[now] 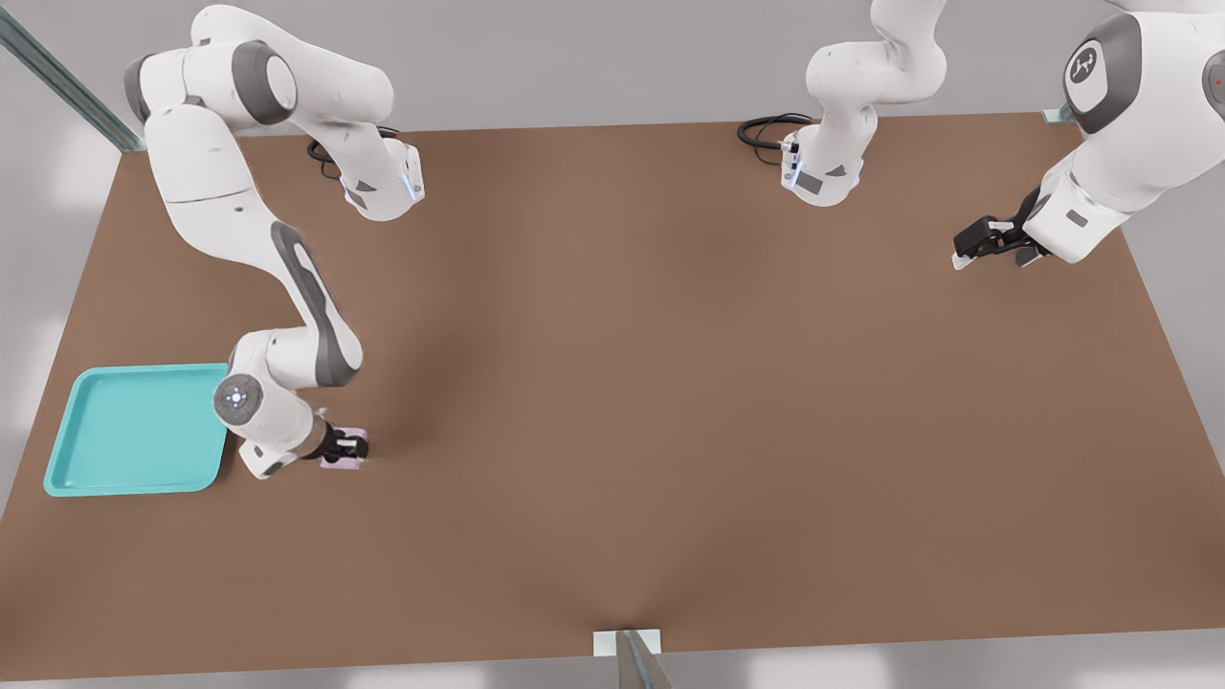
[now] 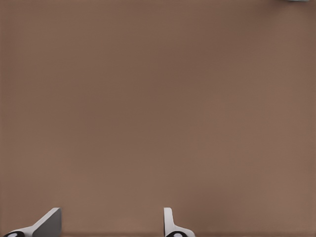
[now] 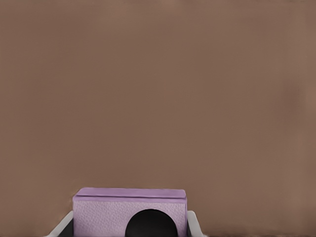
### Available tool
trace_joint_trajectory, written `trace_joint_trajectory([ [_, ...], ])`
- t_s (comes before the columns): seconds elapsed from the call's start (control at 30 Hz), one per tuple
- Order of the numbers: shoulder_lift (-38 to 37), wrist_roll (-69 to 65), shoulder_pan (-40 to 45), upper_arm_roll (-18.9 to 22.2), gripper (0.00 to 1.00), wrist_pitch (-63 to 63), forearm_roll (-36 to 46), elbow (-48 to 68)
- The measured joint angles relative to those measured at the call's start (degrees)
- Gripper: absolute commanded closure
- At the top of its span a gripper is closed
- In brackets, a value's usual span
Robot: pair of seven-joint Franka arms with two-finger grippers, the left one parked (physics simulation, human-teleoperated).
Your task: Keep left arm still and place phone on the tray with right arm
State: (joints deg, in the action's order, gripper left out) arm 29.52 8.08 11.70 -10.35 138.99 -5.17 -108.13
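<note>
The phone (image 3: 130, 212) lies on the brown table (image 1: 670, 383), near the tray (image 1: 134, 431) on the front view's right of it and apart from its rim. The gripper (image 1: 350, 447) is down over it; in the right wrist view a pale finger (image 3: 60, 228) shows against each side of the lilac slab, so the jaws look narrowed onto the phone, though whether they are pressing firmly I cannot tell. This looks like the grasping step, with the phone not yet lifted. The next move calls for a firm hold, a lift high enough to pass the raised rim, and a short carry toward the front view's left before lowering. Count: 1 phone, 1 tray, 1 lens (image 3: 150, 224) visible, 2 fingers beside the phone.
</note>
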Motion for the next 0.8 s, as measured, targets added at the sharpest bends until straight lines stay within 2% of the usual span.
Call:
trace_joint_trajectory([
  [0.27,-1.40,-10.67,23.78,-0.67,0.24,-6.05,0.19,0.02],
  [0.43,4.75,-18.80,30.33,-0.26,0.23,-7.69,0.23,5.88],
  [0.47,5.90,-20.19,30.60,-0.22,0.00,-7.89,0.18,6.94],
  [0.63,6.84,-25.98,30.71,-0.93,0.00,-8.89,0.21,9.44],
  [0.67,6.68,-26.92,30.64,-2.34,0.00,-10.47,0.47,13.80],
  [0.73,4.41,-28.30,29.83,-8.07,0.00,-14.66,0.34,21.36],
  [0.77,2.36,-28.58,29.30,-12.27,0.00,-16.53,-0.54,22.77],
  [0.8,0.08,-28.25,28.90,-18.52,0.00,-18.42,-2.65,23.50],
])
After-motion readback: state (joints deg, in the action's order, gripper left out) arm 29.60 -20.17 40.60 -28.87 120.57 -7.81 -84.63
